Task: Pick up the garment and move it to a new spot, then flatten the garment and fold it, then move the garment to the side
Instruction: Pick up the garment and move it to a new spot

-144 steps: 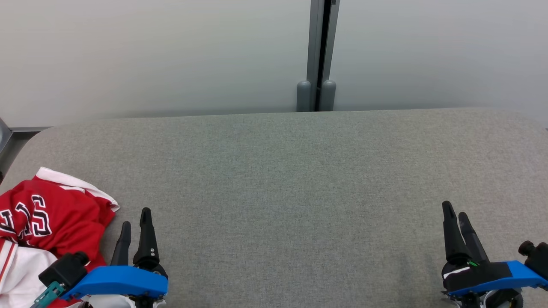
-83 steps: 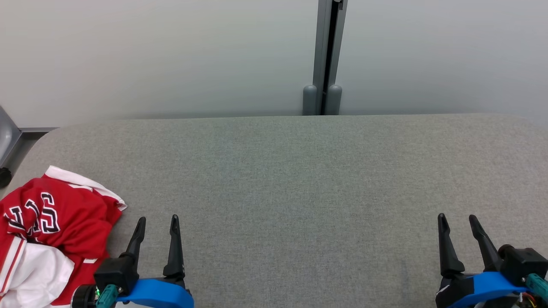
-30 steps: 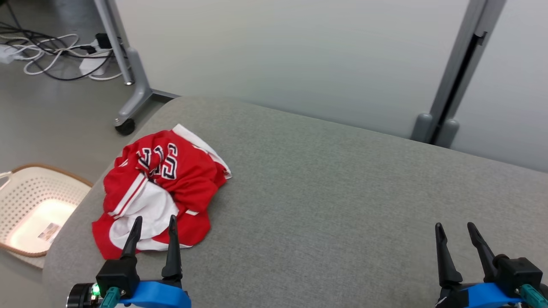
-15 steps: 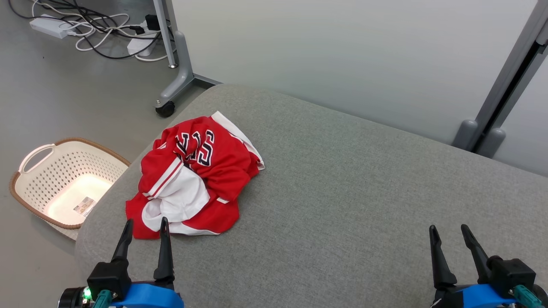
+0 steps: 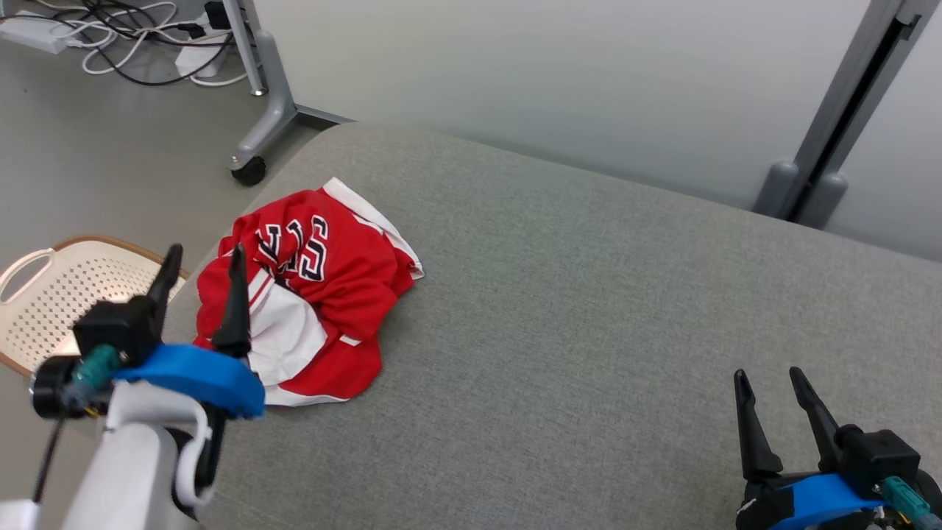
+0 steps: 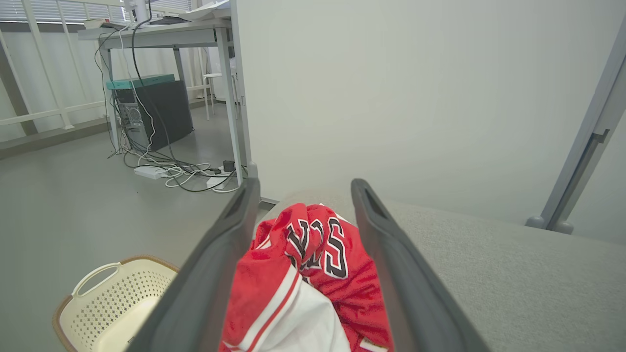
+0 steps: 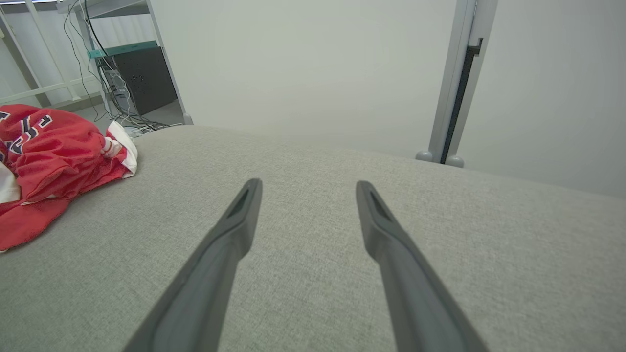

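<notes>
The garment [image 5: 324, 294] is a red and white jersey with black lettering, lying crumpled near the left end of the grey cushioned surface [image 5: 589, 309]. My left gripper [image 5: 204, 263] is raised above its left edge, open, fingers apart with nothing between them. In the left wrist view the garment [image 6: 313, 264] shows between the spread fingers of that gripper [image 6: 303, 188], below them. My right gripper [image 5: 767, 377] hovers open at the lower right, far from the cloth. The right wrist view has the garment [image 7: 54, 156] at its far left, and that gripper [image 7: 308, 185] over bare grey fabric.
A cream perforated basket [image 5: 44, 302] sits on the floor left of the surface. A wheeled table leg [image 5: 257, 125] and loose cables [image 5: 125, 37] lie beyond it. A grey wall with a post [image 5: 831, 125] backs the surface.
My left arm has risen and come over the garment's left edge. The head camera has shifted a lot. The right gripper has moved as well, open.
</notes>
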Controlling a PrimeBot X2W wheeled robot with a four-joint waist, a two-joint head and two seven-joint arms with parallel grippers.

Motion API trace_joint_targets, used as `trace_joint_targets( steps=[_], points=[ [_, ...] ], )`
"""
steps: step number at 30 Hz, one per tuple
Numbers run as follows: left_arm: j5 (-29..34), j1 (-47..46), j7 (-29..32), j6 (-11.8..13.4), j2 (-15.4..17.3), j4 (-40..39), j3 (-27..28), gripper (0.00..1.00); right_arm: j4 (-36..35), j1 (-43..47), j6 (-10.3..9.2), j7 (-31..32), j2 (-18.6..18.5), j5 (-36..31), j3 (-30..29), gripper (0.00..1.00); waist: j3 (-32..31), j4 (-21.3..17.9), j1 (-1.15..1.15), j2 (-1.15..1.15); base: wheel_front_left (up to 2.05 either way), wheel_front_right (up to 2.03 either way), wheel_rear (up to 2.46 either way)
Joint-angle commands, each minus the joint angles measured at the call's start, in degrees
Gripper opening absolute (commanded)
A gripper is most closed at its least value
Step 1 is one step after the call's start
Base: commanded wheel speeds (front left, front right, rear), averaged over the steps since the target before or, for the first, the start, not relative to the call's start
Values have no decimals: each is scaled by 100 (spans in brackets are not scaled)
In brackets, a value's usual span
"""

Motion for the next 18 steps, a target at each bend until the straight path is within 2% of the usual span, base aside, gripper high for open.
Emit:
trace_joint_targets(
  steps=[1,2,7,11,18],
  points=[
    [-93,-328,236,-48,123,39,89,100,-60,-107,3,-11,-34,-51,30,100,78,-49,0,0,0,0,0],
    [-93,-328,236,-48,123,39,89,100,-60,-107,3,-11,-34,-51,30,100,78,-49,0,0,0,0,0],
    [-559,-1078,1312,-184,502,368,392,100,-237,-212,3,-33,-34,-100,196,100,372,-366,0,0,0,0,0],
    [-638,-1406,1986,-180,1003,670,568,100,-389,-316,3,-19,-31,-162,322,100,665,-745,0,0,0,0,0],
    [-1189,-1429,2986,-88,1484,1190,1055,100,-689,-479,3,50,-31,-250,308,100,1319,-1439,0,0,0,0,0]
  ],
)
